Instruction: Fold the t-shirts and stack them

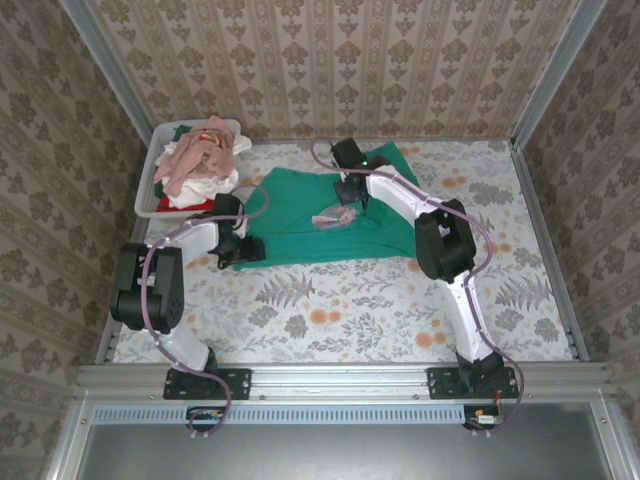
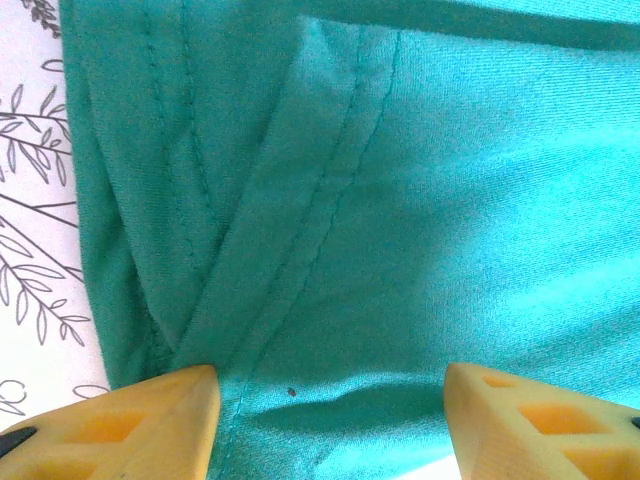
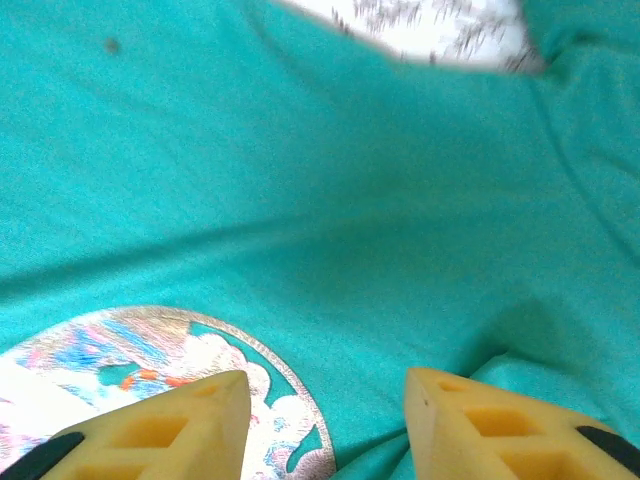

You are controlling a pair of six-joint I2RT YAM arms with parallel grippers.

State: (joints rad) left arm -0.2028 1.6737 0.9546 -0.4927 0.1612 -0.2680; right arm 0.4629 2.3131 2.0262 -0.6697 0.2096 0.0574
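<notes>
A teal-green t-shirt lies spread across the middle of the flowered table, its round pink-grey print facing up. My left gripper sits at the shirt's left edge. In the left wrist view it is open, its yellow fingers wide apart over a stitched seam and a low ridge of cloth. My right gripper hangs over the shirt's middle. Its fingers stand apart, open, just above the teal cloth beside the print. More t-shirts, pink, white and red, are heaped in the tub.
The white plastic tub stands at the back left corner against the metal frame. Patterned walls close in the table on three sides. Bare flowered tablecloth stretches in front of the shirt and to its right.
</notes>
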